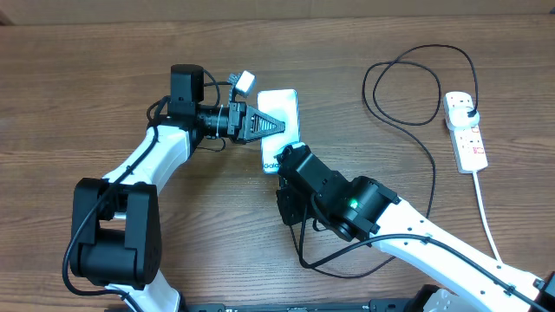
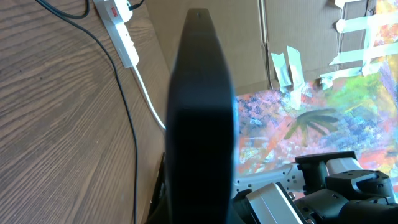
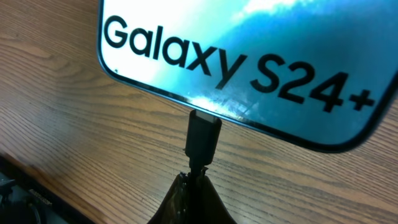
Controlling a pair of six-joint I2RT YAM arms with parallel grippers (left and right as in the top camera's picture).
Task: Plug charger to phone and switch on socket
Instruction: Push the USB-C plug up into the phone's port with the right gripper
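The phone (image 1: 282, 106) is held above the table's middle with its teal screen up. My left gripper (image 1: 269, 126), turned on its side, is shut on the phone's left edge; in the left wrist view the phone (image 2: 202, 124) shows edge-on as a dark slab. My right gripper (image 1: 284, 159) is shut on the charger's connector tip (image 3: 202, 137), which meets the phone's bottom edge (image 3: 249, 50) below the "Galaxy S24+" text. The black cable (image 1: 434, 165) loops right to a black plug (image 1: 469, 111) sitting in the white socket strip (image 1: 464, 130).
The strip's thick white cord (image 1: 486, 217) runs down the right side toward the front edge. The strip (image 2: 118, 31) and black cable (image 2: 124, 124) also show in the left wrist view. The right arm (image 1: 364, 208) lies across the front middle.
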